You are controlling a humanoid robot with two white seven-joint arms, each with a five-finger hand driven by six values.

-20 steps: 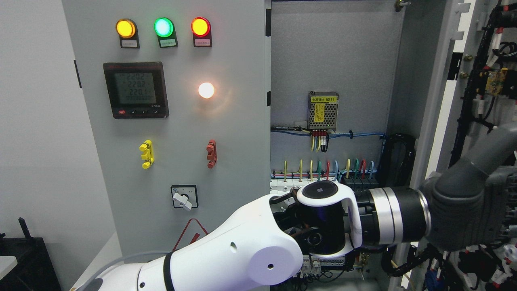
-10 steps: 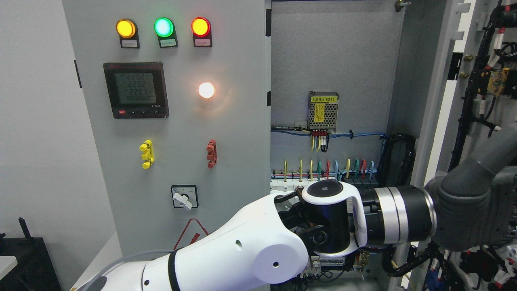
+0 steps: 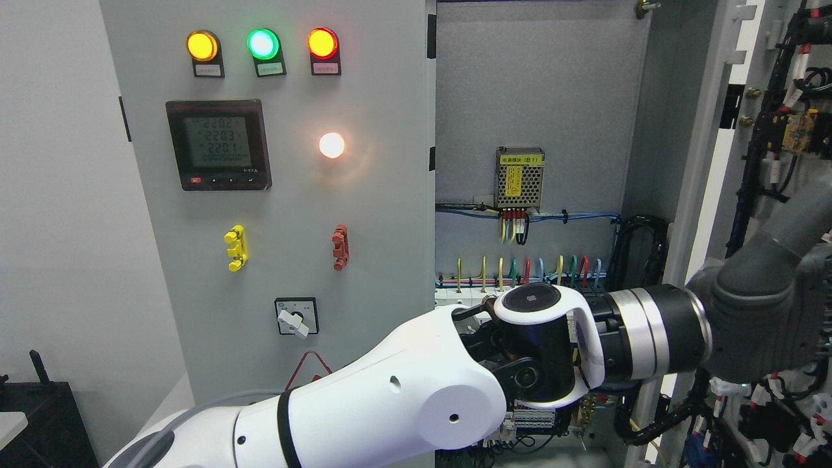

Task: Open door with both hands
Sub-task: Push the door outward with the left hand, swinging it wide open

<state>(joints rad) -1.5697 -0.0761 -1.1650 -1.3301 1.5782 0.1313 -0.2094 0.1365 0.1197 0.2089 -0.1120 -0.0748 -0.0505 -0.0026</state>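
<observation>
The grey cabinet's right door (image 3: 705,149) stands swung open to the right, and the wiring on its inner face (image 3: 783,130) shows. The left door (image 3: 292,208) is closed flat. My white left arm (image 3: 390,409) enters at the lower left and reaches across the open compartment (image 3: 526,97). Its silver wrist (image 3: 650,338) ends in the grey left hand (image 3: 767,318), which sits at the open door's edge. I cannot tell how the hand meets the door. No right arm is visible.
The closed door carries four lit lamps (image 3: 262,44), a meter (image 3: 218,144), yellow and red handles and a rotary switch (image 3: 296,316). Inside are a power supply (image 3: 520,179), coloured terminal wires (image 3: 520,273) and a black cable bundle (image 3: 640,253). A black object (image 3: 39,416) sits lower left.
My left arm and hand have shifted a little to the right and slightly up. The open door has barely moved.
</observation>
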